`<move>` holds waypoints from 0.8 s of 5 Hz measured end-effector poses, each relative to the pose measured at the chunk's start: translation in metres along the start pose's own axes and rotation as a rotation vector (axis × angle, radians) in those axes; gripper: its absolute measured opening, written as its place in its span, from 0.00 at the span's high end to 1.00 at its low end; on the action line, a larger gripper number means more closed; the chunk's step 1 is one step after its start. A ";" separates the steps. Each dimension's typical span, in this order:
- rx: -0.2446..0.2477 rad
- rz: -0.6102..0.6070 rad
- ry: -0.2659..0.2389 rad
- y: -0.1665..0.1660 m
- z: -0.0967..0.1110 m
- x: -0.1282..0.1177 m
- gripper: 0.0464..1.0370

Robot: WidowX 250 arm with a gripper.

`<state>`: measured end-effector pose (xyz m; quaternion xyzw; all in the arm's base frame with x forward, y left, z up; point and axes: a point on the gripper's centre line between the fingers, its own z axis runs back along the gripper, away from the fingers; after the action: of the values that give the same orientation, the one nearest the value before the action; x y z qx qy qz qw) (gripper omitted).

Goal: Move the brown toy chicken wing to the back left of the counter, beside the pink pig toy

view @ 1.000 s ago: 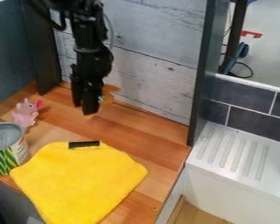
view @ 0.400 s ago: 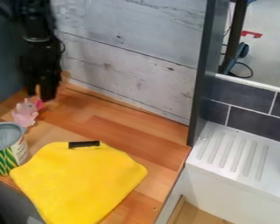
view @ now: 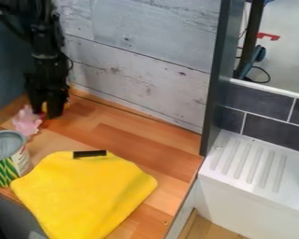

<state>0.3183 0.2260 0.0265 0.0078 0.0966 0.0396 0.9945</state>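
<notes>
The black gripper [view: 46,111] hangs at the back left of the wooden counter, low over it, pointing down. An orange-yellow object [view: 45,108] shows in small part between its fingers and behind them; the rest is hidden. Just left of the gripper and nearer the camera stands a small pink toy animal [view: 27,123], its right edge close to or overlapped by the near finger. In front of the toy is an open-looking tin can [view: 17,161] with a green and yellow label. A yellow cloth [view: 83,191] lies flat to the can's right, with a black strip [view: 89,153] at its back edge.
Whitewashed boards [view: 139,60] stand behind the counter [view: 145,140], and a dark wall is at its left. A tall dark panel [view: 216,84] borders it on the right, beside a white ridged drainboard [view: 252,163].
The gripper has moved left across the back of the counter to beside the pink toy, lowering slightly since the middle frame. The orange-yellow object has moved along with it. Toy, can and cloth keep their places.
</notes>
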 end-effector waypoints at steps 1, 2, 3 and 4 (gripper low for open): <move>-0.006 -0.016 0.009 -0.005 -0.005 0.003 0.45; -0.006 -0.027 0.026 -0.014 -0.012 0.010 0.45; 0.003 -0.025 0.025 -0.014 -0.012 0.011 0.45; 0.014 -0.030 0.014 -0.016 -0.012 0.014 0.45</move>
<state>0.3312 0.2117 0.0119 0.0129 0.1037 0.0242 0.9942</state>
